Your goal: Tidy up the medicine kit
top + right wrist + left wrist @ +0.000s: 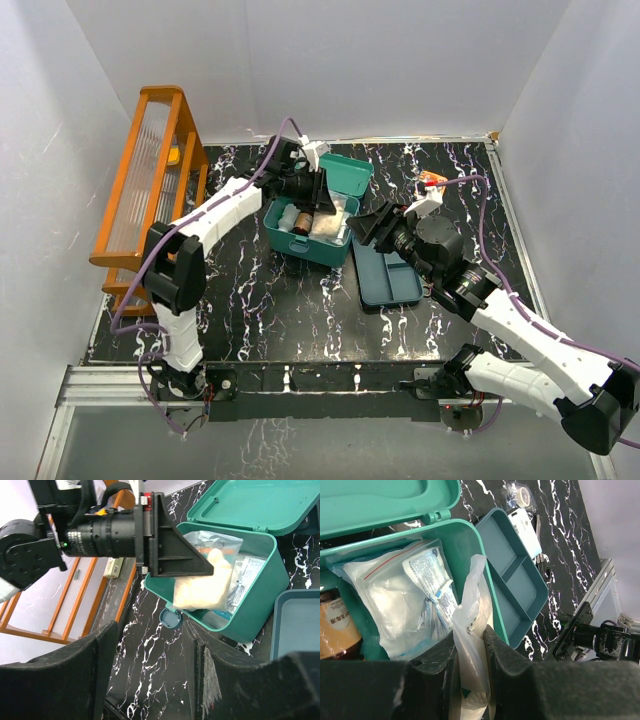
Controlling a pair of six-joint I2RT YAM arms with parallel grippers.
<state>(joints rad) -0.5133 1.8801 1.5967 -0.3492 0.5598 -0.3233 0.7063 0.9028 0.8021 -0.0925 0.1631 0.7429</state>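
Left jaws are pinched shut on a limp white plastic packet [472, 600], holding it over the open medicine kit [290, 246], which sits mid-desk toward the far edge. Its tray insert [388, 282] lies just beside it on the desk. Right jaws hang wide apart and empty near that tray. If let go here, the floppy packet could drape over the rim or ride up on the bagged dressings [395, 600] already crowding the box, which would block the tray.

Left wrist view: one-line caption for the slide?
Left gripper pinches a white plastic pouch over the open medicine kit, its tray insert lying alongside.
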